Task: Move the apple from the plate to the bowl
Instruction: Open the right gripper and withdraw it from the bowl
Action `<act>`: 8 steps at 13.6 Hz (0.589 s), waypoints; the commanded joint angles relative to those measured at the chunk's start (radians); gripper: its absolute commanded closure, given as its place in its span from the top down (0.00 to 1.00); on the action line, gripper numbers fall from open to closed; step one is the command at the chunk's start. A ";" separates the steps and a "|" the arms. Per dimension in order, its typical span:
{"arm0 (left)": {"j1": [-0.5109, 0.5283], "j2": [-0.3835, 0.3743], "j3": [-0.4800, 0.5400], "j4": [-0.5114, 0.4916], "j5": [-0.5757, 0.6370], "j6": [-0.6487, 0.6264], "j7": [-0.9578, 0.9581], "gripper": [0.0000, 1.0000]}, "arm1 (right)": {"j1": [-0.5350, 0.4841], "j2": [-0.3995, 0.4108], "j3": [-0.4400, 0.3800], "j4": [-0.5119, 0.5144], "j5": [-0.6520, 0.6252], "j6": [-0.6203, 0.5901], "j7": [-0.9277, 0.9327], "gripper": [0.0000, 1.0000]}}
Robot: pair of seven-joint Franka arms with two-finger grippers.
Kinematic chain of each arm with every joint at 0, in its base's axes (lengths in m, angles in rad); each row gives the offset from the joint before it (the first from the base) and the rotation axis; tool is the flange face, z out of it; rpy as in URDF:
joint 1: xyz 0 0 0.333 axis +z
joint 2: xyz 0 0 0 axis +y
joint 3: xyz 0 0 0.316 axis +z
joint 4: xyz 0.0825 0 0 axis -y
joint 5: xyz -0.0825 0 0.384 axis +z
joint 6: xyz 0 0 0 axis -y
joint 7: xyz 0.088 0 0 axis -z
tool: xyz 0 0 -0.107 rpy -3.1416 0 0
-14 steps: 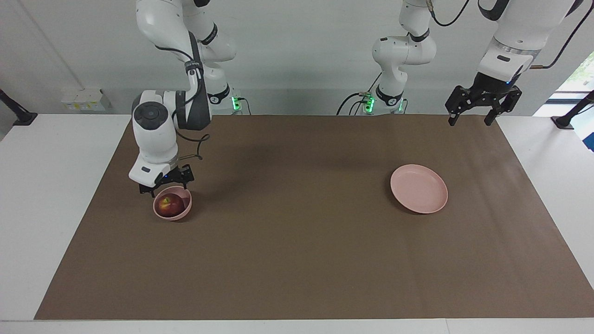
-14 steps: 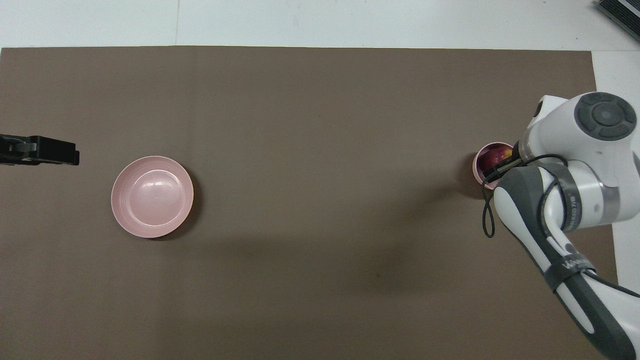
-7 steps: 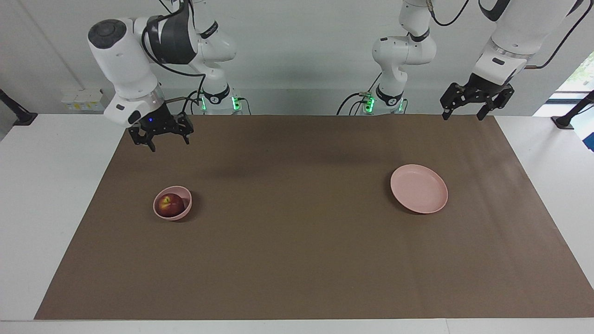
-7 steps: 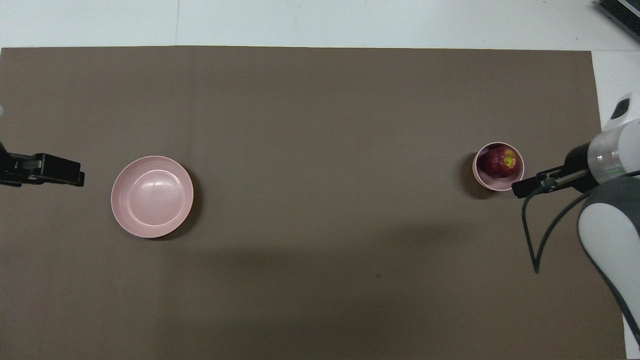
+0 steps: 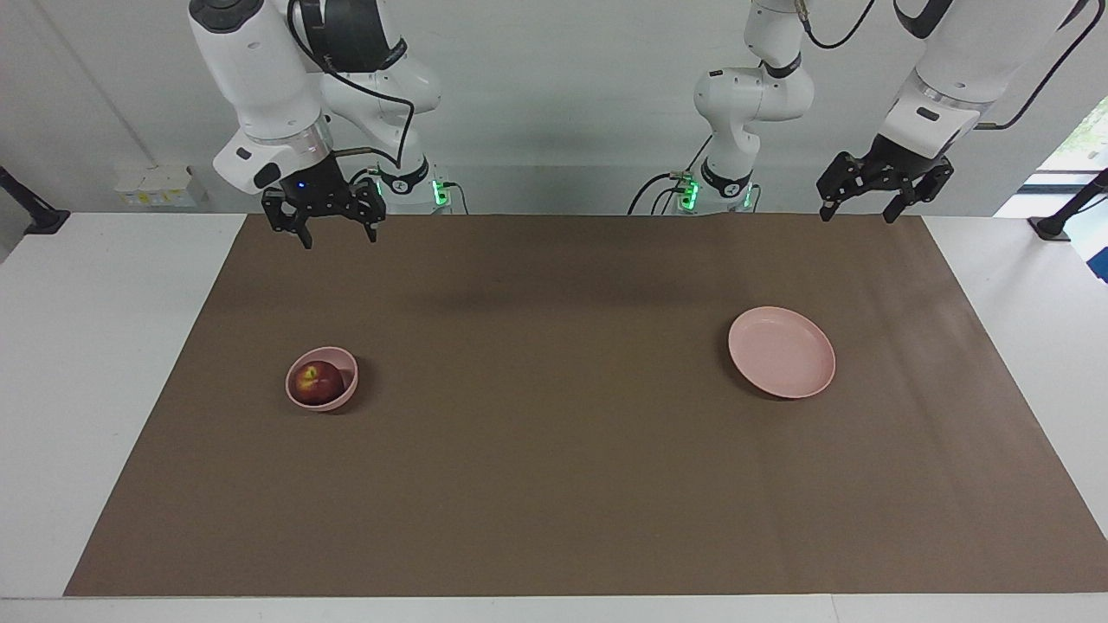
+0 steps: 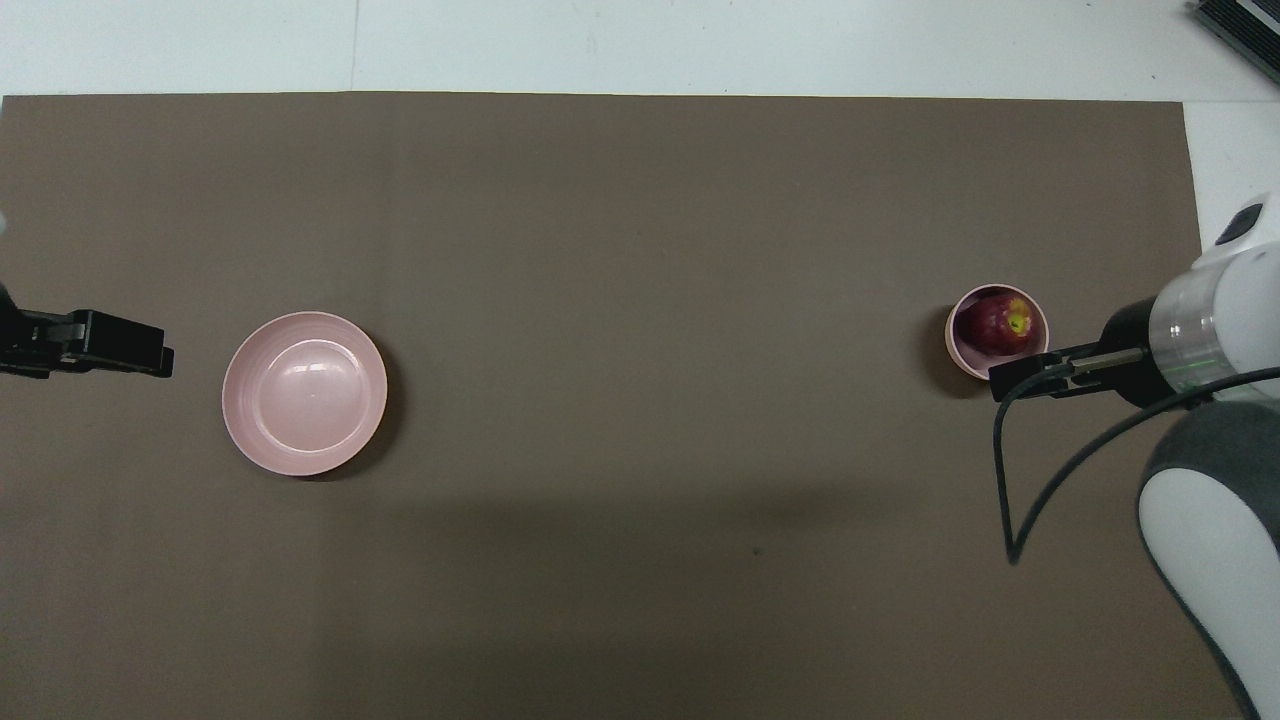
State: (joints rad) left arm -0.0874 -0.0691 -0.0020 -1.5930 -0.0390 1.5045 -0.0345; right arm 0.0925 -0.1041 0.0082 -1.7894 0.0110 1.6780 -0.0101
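- The apple (image 5: pixel 316 381) lies inside the bowl (image 5: pixel 344 395), dark red with its yellowish patch turned upward (the patch shows clearly from overhead too (image 6: pixel 1000 322)).
- The bowl (image 6: pixel 958 352) stands on the brown mat (image 5: pixel 554 450) toward the right arm's end of the surface (image 5: pixel 95 346), with nothing touching it.
- The plate (image 5: pixel 782 352) sits flat on the mat toward the left arm's end, well apart from the bowl and with nothing on it; from overhead (image 6: pixel 304 392) its pale pink inside gleams.
- The right gripper (image 5: pixel 324 228) hangs in the air high over the mat toward the right arm's end. Its fingers (image 5: pixel 305 238) stand wide apart, pointing down, and hold nothing.
- In the overhead view the right gripper (image 6: pixel 1030 377) shows side-on, just beside the bowl's rim in the picture, though the facing view shows it raised well clear of the bowl.
- The left gripper (image 5: pixel 859 202) hangs in the air high over the mat at the left arm's end. Its fingers (image 5: pixel 827 208) are spread wide and hold nothing.
- From overhead only the dark tip of the left gripper (image 6: pixel 110 343) pokes in at the frame's edge, apart from the plate.
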 commanded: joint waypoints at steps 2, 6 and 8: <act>-0.003 -0.005 0.013 0.013 -0.010 -0.024 0.004 1.00 | -0.028 0.026 -0.016 0.207 0.067 -0.202 0.005 1.00; -0.003 -0.005 0.013 0.012 -0.010 -0.024 0.004 1.00 | -0.063 0.034 -0.022 0.337 0.043 -0.365 -0.004 1.00; -0.005 -0.005 0.013 0.013 -0.010 -0.024 0.004 1.00 | -0.062 -0.020 -0.022 0.238 0.044 -0.325 -0.005 1.00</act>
State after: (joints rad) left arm -0.0871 -0.0691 0.0027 -1.5927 -0.0390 1.5016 -0.0345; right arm 0.0413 -0.1045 -0.0188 -1.4938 0.0400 1.3324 -0.0096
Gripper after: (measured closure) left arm 0.000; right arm 0.000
